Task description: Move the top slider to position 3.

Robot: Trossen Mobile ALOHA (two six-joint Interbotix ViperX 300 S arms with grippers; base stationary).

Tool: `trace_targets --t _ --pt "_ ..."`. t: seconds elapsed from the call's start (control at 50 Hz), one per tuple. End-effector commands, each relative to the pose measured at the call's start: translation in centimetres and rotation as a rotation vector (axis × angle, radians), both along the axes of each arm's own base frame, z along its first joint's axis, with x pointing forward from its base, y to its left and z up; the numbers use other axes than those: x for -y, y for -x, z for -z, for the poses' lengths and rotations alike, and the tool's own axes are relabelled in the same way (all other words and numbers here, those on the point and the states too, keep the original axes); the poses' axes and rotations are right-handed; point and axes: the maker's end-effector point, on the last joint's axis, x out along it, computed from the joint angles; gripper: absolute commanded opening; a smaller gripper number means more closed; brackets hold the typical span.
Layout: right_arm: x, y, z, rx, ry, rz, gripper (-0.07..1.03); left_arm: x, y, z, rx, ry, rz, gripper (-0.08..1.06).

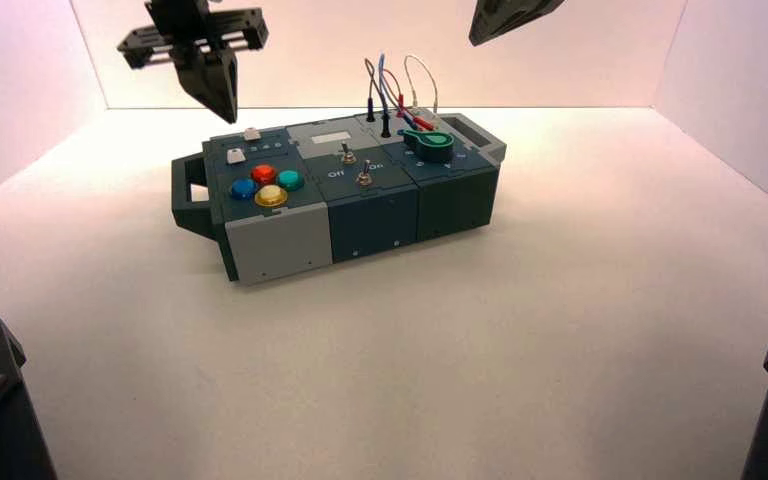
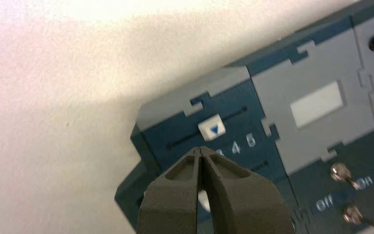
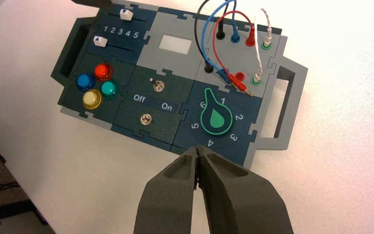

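Hovering closed and empty: left gripper point(image 2: 200, 149) at the box's point(image 1: 278, 225) ten o'clock, near the top slider point(image 2: 212, 127), at position 3 point(image 3: 120, 32); right gripper point(image 3: 197, 148), one o'clock.

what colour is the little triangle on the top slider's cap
Blue, on the whitish top slider; the left wrist view shows it best.

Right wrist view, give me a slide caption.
Closed right gripper beside the button box, its green knob pointing between 6 and 1.
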Motion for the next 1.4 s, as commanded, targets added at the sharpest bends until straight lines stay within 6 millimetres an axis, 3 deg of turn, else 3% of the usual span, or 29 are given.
trace_targets --t 0.02,0.44,0.88,1.4 --pt "-0.3 -0.7 -1.2 0.033 -0.011 -0.004 -0.02 0.2 0.0 -2.5 0.036 0.008 0.018 -0.03" --pt "0.0 -0.7 -0.2 0.021 0.017 -0.010 -0.02 0.3 1.7 -2.2 0.017 -0.019 0.137 -0.03" --pt "0.0 -0.8 0.7 -0.004 0.028 -0.012 -0.02 1.8 1.1 -4.7 0.144 -0.016 0.215 -0.03" --pt "-0.1 -0.9 0.9 -0.010 0.028 -0.010 -0.02 1.7 1.0 -5.2 0.166 -0.015 0.216 -0.03"
